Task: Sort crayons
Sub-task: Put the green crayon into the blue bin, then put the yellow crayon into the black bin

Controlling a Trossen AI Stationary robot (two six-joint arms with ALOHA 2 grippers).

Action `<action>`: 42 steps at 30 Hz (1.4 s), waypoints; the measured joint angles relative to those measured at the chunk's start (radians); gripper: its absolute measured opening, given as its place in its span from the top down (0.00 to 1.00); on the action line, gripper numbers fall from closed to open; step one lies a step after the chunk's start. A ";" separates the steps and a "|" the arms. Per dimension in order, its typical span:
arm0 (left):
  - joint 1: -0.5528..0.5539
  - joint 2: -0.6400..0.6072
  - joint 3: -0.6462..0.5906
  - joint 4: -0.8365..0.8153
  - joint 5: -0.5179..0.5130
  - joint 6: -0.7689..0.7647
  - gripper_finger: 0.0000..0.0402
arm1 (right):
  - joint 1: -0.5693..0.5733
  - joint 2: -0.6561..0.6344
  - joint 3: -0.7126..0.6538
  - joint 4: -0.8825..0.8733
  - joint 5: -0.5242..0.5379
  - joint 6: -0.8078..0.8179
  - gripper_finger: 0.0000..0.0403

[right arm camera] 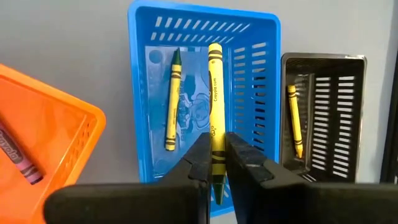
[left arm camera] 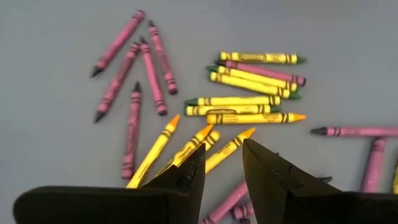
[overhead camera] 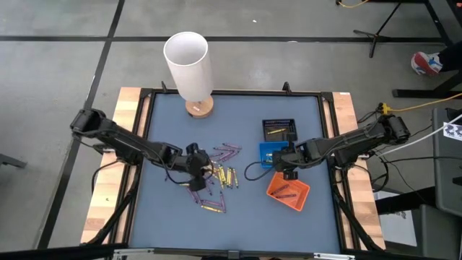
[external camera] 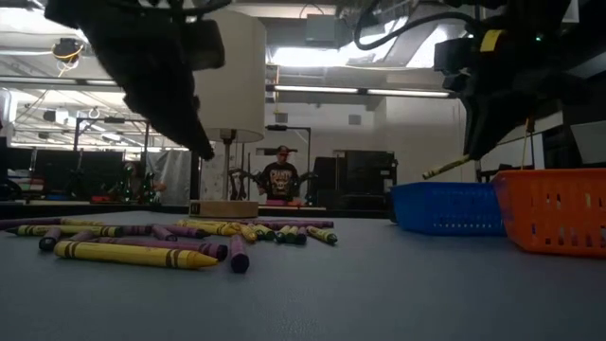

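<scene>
Yellow and purple crayons (overhead camera: 216, 172) lie loose on the blue-grey mat; they also show in the left wrist view (left arm camera: 249, 93) and the low view (external camera: 133, 253). My left gripper (left arm camera: 222, 158) is open and empty just above the yellow crayons in the pile, also seen from above (overhead camera: 196, 163). My right gripper (right arm camera: 216, 155) is shut on a yellow-wrapped crayon (right arm camera: 215, 93) over the blue tray (right arm camera: 261, 37). The blue tray holds one more yellow-wrapped crayon (right arm camera: 171, 102). The black tray (right arm camera: 323, 62) holds a yellow crayon (right arm camera: 294, 121). The orange tray (right arm camera: 56, 118) holds two purple crayons (right arm camera: 15, 158). My right gripper pinches the yellow-wrapped crayon between its two fingers near its dark pointed end (right arm camera: 216, 140). The crayon's blunt end (right arm camera: 215, 48) sticks out ahead of the fingertips. The crayon is lifted clear above the blue tray and slants down in the low view (external camera: 445, 169).
A tall white cylinder on a round wooden base (overhead camera: 189, 65) stands at the mat's far edge. The three trays sit close together on the right: black (overhead camera: 280, 131) far, blue (overhead camera: 268, 154) middle, orange (overhead camera: 289, 190) near. A raised black frame (overhead camera: 144, 144) borders the mat.
</scene>
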 joint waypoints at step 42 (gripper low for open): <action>0.063 0.236 0.000 0.168 0.138 0.209 0.77 | 0.000 0.000 0.000 0.076 0.000 -0.001 0.70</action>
